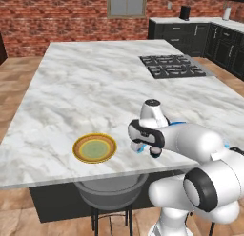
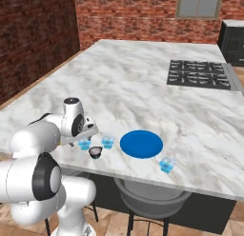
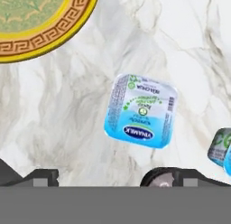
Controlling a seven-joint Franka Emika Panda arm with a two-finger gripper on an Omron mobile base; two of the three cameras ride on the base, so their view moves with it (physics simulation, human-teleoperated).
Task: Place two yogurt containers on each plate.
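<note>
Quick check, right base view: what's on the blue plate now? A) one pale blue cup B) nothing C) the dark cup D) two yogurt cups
B: the blue plate is bare; two pale blue cups and the dark cup sit on the counter to its left, and a third pale blue cup lies off its lower right.

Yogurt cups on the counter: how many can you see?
4. Two pale blue cups and a dark one sit left of the blue plate; another blue cup is near its right.

The yogurt cup (image 3: 141, 111) lid has a dark blue oval reading "VINAMILK" upside down; the smaller print's too tiny to read.
</note>
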